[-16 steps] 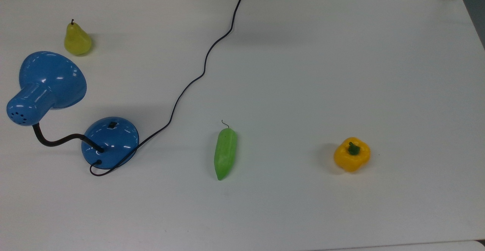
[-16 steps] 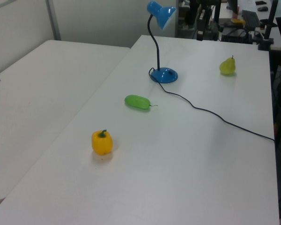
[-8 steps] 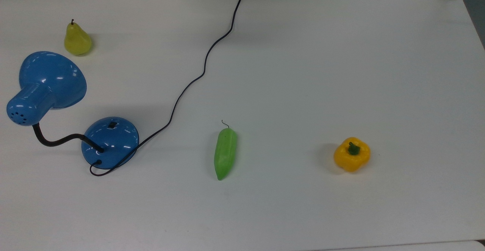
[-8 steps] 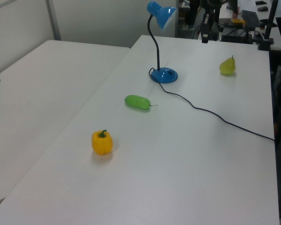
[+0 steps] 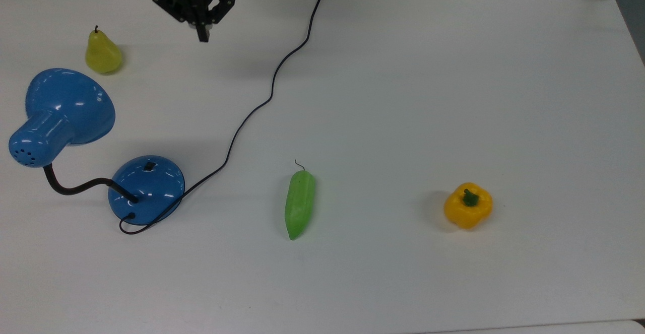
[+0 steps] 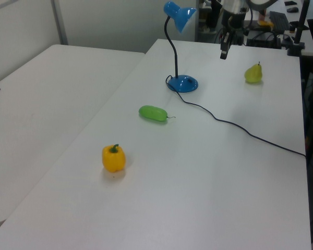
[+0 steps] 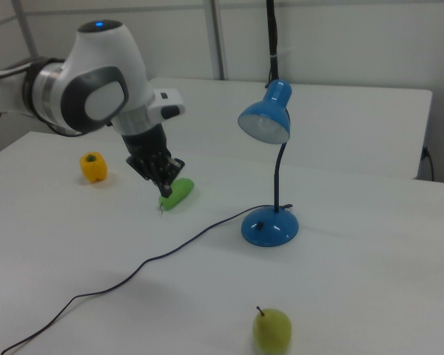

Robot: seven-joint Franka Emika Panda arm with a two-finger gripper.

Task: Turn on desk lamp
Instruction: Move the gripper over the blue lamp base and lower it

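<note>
Desk point(image 5: 403, 97) comes first: a big white top with the desk lamp point(image 5: 75, 142) sitting near the top view's left edge. Its round blue base point(image 5: 146, 189) has a small black switch point(image 5: 149, 165) on top. The gripper point(image 5: 202, 36) hangs near the far edge, well apart from that switch, which lies toward the top view's bottom and a bit left. The jaws look pressed together and hold nothing.

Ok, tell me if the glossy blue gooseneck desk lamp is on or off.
Off, it seems: the glossy blue gooseneck desk lamp's shade opening looks dark in the right view, with no glow beneath it.
</note>
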